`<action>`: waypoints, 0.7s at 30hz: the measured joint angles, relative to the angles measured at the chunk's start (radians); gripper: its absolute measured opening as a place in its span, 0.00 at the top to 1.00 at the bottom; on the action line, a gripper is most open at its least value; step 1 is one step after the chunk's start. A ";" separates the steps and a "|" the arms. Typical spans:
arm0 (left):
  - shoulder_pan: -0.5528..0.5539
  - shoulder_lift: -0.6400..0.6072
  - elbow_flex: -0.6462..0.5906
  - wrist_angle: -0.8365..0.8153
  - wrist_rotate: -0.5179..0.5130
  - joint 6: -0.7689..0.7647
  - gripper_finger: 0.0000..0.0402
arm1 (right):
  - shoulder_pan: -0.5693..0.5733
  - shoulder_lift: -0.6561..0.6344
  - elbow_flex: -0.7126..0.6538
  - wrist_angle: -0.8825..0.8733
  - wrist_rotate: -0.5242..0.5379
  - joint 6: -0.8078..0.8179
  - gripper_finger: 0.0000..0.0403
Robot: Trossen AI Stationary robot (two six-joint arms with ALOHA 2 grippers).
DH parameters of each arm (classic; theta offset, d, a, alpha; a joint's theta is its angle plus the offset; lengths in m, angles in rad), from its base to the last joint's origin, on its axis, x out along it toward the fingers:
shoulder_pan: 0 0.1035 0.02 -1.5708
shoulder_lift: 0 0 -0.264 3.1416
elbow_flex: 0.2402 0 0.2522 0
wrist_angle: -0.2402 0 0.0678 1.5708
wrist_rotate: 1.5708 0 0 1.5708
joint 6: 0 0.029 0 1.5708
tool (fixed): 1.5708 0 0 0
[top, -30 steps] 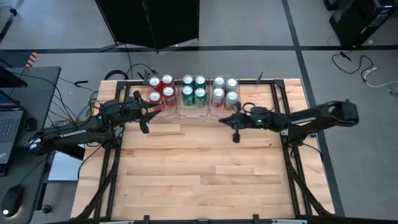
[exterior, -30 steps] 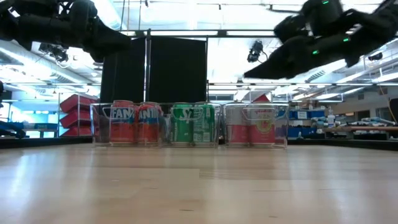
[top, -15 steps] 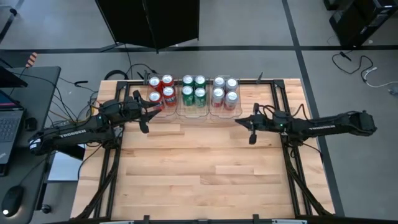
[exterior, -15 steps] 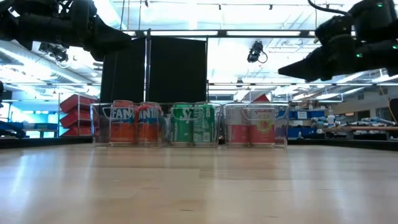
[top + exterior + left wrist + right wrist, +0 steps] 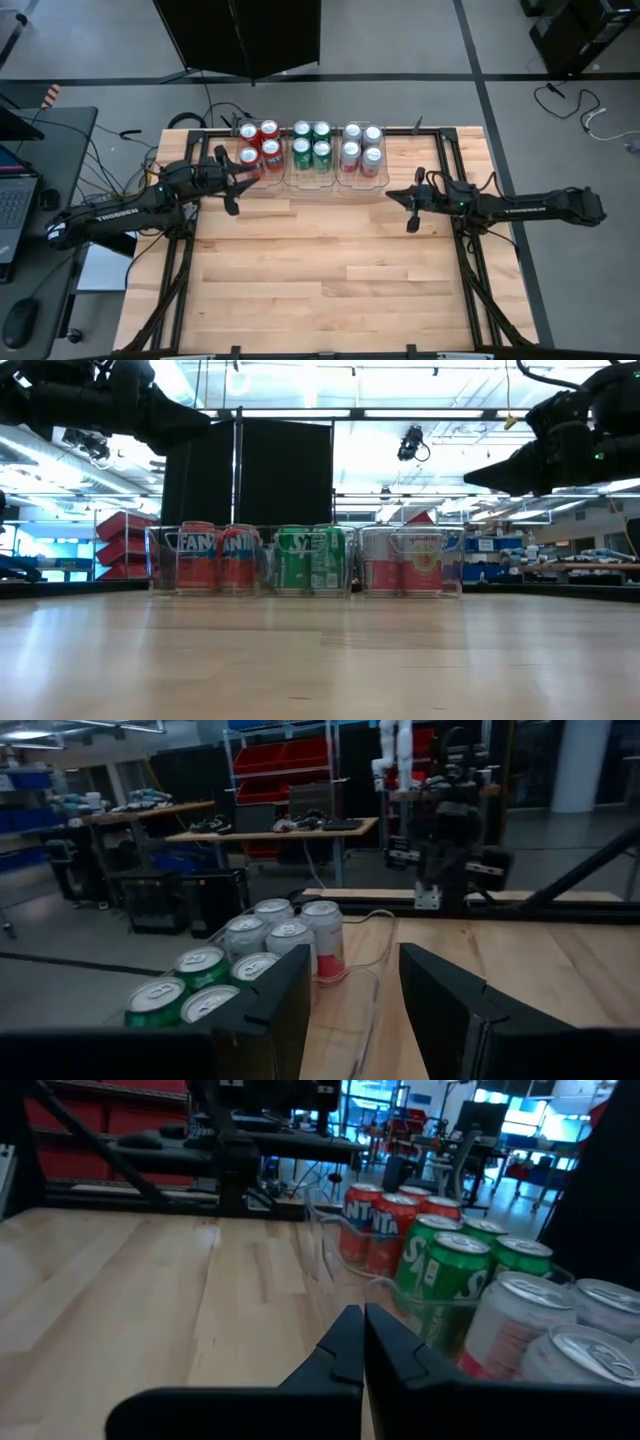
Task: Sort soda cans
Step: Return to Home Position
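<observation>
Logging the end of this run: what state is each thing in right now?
Red cans: upright, four in left tray.
Green cans: upright, four in middle tray.
Silver-white cans: upright, four in right tray.
Left end effector: open, empty, near red cans.
Right end effector: shut, empty, above the table.

Both arms were dark, nearly black, built of slim straight links with bulkier joints. The left arm [image 5: 120, 208], at the high view's left, carried white TROSSEN lettering along its link; the right arm [image 5: 530, 208], at the right, bore similar white lettering. Thin black cables [image 5: 432, 179] looped beside the wrists. The left gripper [image 5: 352, 960] had broad, flat, matte-black fingers with angular edges. The right gripper [image 5: 362, 1315] had black fingers that tapered to points.
</observation>
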 joint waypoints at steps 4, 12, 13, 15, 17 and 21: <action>-0.001 -0.003 -0.035 0.051 0.032 0.004 0.61 | 0.000 -0.015 0.000 -0.014 0.002 0.000 1.00; 0.000 -0.069 -0.185 0.217 0.032 -0.027 0.61 | 0.000 -0.017 0.000 -0.038 0.002 0.014 1.00; 0.000 -0.084 -0.187 0.205 0.036 -0.032 0.61 | 0.000 -0.017 0.000 -0.039 0.002 0.016 1.00; 0.000 -0.112 -0.188 0.178 0.051 -0.039 0.63 | 0.000 -0.017 0.000 -0.041 0.003 0.018 1.00; 0.000 -0.146 -0.190 0.120 0.063 -0.042 0.65 | 0.000 -0.017 0.000 -0.046 0.009 0.019 1.00; 0.000 -0.228 -0.191 0.027 0.084 -0.042 0.73 | 0.000 -0.017 0.000 -0.060 0.028 0.028 1.00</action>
